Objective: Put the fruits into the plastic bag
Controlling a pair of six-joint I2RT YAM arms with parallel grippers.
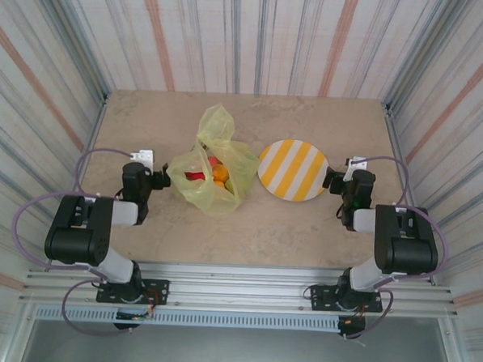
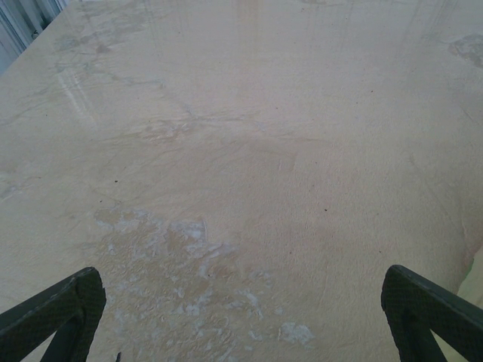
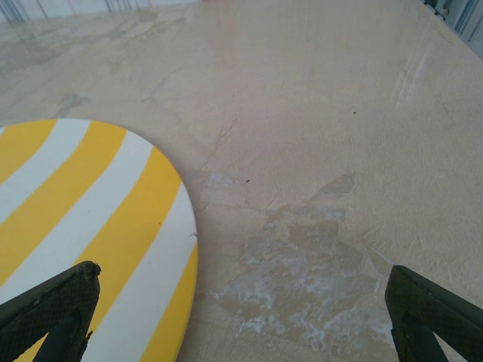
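The yellow-green plastic bag (image 1: 212,167) lies crumpled in the middle of the table, one handle sticking up at the back. Through its thin side I make out fruits inside: a red one (image 1: 195,175) and an orange one (image 1: 219,172). My left gripper (image 1: 165,177) sits just left of the bag, and my left wrist view shows its fingers (image 2: 56,313) spread wide over bare table. My right gripper (image 1: 332,181) rests at the right rim of the striped plate, open with nothing between its fingers (image 3: 53,305).
The round yellow-and-white striped plate (image 1: 291,169) lies flat right of the bag, with nothing on it; its edge (image 3: 90,226) fills the left of the right wrist view. Striped walls close in the table on three sides. Worn pale patches mark the beige tabletop (image 2: 241,151).
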